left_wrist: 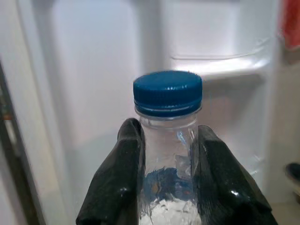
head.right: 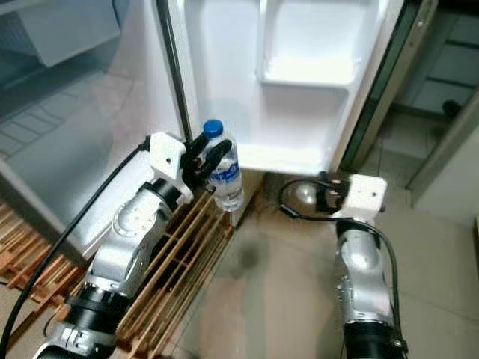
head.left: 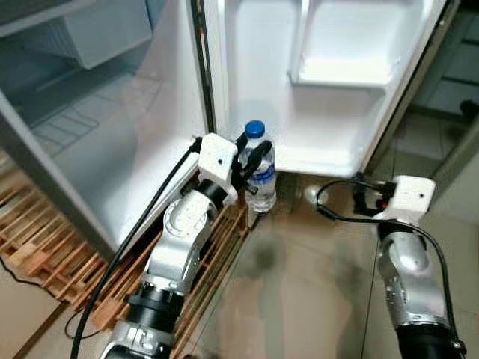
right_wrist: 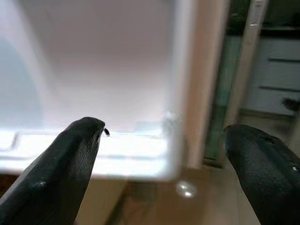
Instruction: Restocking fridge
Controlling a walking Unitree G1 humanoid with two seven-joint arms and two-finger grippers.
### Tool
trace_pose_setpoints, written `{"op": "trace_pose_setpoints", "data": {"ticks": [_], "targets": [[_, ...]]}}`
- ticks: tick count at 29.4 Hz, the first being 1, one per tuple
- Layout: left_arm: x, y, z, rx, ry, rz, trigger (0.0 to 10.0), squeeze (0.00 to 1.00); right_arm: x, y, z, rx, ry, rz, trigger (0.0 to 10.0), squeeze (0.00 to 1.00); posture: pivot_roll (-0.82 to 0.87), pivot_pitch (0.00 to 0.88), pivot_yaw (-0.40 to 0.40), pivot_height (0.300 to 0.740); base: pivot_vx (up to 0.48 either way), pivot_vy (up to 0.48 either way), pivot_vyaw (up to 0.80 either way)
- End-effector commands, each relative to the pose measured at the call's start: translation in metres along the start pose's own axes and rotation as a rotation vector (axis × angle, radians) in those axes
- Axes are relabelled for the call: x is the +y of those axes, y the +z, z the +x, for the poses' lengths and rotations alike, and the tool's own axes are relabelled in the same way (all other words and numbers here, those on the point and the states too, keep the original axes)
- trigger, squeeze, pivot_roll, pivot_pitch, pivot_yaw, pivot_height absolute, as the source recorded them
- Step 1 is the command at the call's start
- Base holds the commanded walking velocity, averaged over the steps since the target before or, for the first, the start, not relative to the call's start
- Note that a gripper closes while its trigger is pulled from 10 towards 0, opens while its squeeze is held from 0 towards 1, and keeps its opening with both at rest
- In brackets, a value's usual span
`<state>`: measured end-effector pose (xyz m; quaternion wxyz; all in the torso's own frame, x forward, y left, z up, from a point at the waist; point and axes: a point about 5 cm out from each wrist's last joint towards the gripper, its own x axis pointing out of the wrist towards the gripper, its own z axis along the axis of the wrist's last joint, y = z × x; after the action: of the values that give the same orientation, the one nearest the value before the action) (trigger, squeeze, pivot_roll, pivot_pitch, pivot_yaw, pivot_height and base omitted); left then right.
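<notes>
A clear water bottle (head.left: pixel 261 173) with a blue cap (left_wrist: pixel 167 92) and a blue-and-white label is held upright by my left gripper (head.left: pixel 251 161), which is shut on it just below the neck. It hangs in front of the open fridge door (head.left: pixel 329 82), level with the lowest door shelf (head.left: pixel 322 158). My right gripper (right_wrist: pixel 164 154) is open with nothing between its fingers (right_wrist: pixel 70 159), low and to the right, pointing at the door's lower corner. Its white wrist block (head.left: pixel 408 196) sits near the door's outer edge.
The fridge's inner compartment (head.left: pixel 90 112) opens at the left, with a wire rack and a drawer. An upper door shelf (head.left: pixel 340 71) is bare. The fridge stands on a wooden pallet (head.left: pixel 45 247). Tiled floor (head.left: pixel 299 299) spreads below; pale cabinets (head.right: pixel 441 82) stand to the right.
</notes>
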<state>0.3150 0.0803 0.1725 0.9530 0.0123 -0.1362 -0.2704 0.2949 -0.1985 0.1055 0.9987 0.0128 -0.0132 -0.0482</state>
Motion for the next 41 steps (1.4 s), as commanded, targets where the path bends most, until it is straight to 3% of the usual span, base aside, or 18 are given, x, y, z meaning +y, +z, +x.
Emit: {"op": "trace_pose_setpoints", "data": {"ticks": [1,12,23,28,30,33,41], "targets": [[0.002,0.009,0.006,-0.038,0.023,-0.008,10.0,0.00,-0.006,0.001,-0.002,0.004,-0.003,-0.007,10.0,0.00,-0.18,0.000,0.039,0.736,0.398,-0.262,0.00],[0.017,0.019,0.011,-0.066,0.107,-0.001,10.0,0.00,0.006,0.003,-0.007,0.002,0.085,-0.005,10.0,0.00,-0.19,0.000,0.035,0.736,0.081,0.000,0.00],[0.020,0.029,0.039,-0.134,0.145,0.097,10.0,0.00,0.016,0.000,-0.016,0.030,0.191,-0.023,10.0,0.00,-0.22,0.000,0.029,0.736,0.000,0.000,0.00],[0.018,0.031,0.056,-0.155,0.184,0.088,10.0,0.00,0.024,-0.001,-0.020,0.040,0.235,-0.031,10.0,0.00,-0.25,0.000,0.038,0.736,0.000,0.000,0.00],[0.019,0.032,0.064,-0.165,0.205,0.092,10.0,0.00,0.032,0.000,-0.027,0.040,0.285,-0.039,10.0,0.00,-0.28,0.000,0.043,0.736,0.000,0.000,0.00],[0.029,0.037,0.070,-0.195,0.258,0.176,10.0,0.00,0.046,0.001,-0.047,0.063,0.397,-0.045,10.0,0.00,-0.32,0.000,0.039,0.736,0.000,0.000,0.00],[0.050,0.041,0.067,-0.213,0.348,0.296,10.0,0.00,0.044,-0.006,-0.088,0.159,0.423,-0.031,10.0,0.00,-0.38,0.081,0.037,0.736,0.000,0.000,0.00]]}}
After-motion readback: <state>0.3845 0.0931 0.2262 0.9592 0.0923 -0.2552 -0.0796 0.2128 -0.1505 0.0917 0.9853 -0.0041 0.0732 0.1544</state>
